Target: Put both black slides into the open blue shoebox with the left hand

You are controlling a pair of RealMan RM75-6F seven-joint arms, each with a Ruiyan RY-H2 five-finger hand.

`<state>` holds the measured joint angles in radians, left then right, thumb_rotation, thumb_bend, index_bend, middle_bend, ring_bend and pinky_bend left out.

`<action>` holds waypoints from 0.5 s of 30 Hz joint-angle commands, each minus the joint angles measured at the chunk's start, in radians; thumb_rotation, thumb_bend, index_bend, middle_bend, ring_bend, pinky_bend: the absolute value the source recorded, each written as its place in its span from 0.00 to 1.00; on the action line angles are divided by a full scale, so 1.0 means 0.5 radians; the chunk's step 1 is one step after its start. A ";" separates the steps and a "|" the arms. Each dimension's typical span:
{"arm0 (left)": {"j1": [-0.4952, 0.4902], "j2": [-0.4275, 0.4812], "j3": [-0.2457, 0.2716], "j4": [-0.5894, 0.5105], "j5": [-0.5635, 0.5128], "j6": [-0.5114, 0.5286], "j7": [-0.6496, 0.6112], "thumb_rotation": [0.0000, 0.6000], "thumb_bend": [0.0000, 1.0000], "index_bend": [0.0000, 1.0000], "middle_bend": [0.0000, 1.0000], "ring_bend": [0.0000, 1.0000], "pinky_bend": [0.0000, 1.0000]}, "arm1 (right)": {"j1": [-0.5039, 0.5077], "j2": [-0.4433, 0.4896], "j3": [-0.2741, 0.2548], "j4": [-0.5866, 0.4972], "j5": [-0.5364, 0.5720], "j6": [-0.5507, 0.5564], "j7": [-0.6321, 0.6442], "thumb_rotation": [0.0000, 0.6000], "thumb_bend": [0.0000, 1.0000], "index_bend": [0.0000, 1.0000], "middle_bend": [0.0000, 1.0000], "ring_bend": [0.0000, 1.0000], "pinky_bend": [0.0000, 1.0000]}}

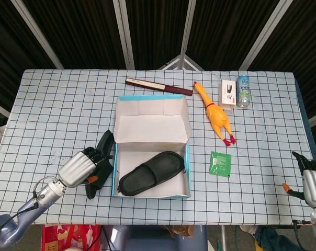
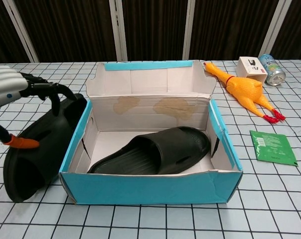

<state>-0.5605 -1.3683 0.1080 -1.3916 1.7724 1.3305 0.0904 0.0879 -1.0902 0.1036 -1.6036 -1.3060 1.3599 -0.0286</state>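
The open blue shoebox (image 1: 188, 167) (image 2: 150, 187) stands mid-table with its lid folded back. One black slide (image 1: 150, 173) (image 2: 156, 151) lies inside it. The other black slide (image 1: 104, 144) (image 2: 37, 152) leans tilted against the outside of the box's left wall. My left hand (image 1: 86, 166) (image 2: 21, 92) hovers right at this slide, its fingers (image 2: 52, 93) spread and arched over the upper edge and its orange-tipped thumb in front of the slide. I see no firm grip. My right hand (image 1: 310, 177) hovers at the table's near right edge, holding nothing.
A yellow rubber chicken (image 1: 214, 114) (image 2: 242, 91), a white carton (image 1: 228, 93) (image 2: 251, 68) and a can (image 1: 243, 90) (image 2: 272, 69) lie to the right and behind the box. A green packet (image 1: 220, 163) (image 2: 273, 147) sits right of it. A dark red bar (image 1: 158, 87) lies behind.
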 commanded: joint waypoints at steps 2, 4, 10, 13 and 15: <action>0.113 0.017 0.041 0.148 -0.063 0.059 -0.042 1.00 0.15 0.21 0.40 0.30 0.33 | -0.006 0.005 -0.003 -0.002 -0.006 0.007 0.007 1.00 0.23 0.13 0.19 0.24 0.15; 0.164 0.029 0.049 0.206 -0.097 0.089 -0.091 1.00 0.15 0.20 0.40 0.30 0.33 | -0.011 0.007 -0.004 -0.005 -0.008 0.013 0.014 1.00 0.23 0.13 0.19 0.24 0.15; 0.278 0.039 0.021 0.355 -0.181 0.178 -0.199 1.00 0.15 0.19 0.39 0.29 0.33 | -0.014 0.003 -0.003 -0.013 0.000 0.018 -0.007 1.00 0.23 0.13 0.19 0.24 0.15; 0.298 0.044 0.000 0.405 -0.187 0.213 -0.267 1.00 0.15 0.17 0.38 0.28 0.33 | -0.009 -0.001 -0.006 -0.021 0.009 0.006 -0.033 1.00 0.23 0.13 0.19 0.24 0.15; 0.296 0.051 -0.015 0.416 -0.167 0.243 -0.303 1.00 0.15 0.16 0.35 0.26 0.32 | -0.006 -0.001 -0.007 -0.030 0.014 -0.003 -0.042 1.00 0.23 0.13 0.19 0.24 0.15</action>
<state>-0.4157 -1.3453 0.1077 -1.1913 1.6853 1.4412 -0.0495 0.0846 -1.0905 0.1002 -1.6183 -1.2998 1.3588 -0.0493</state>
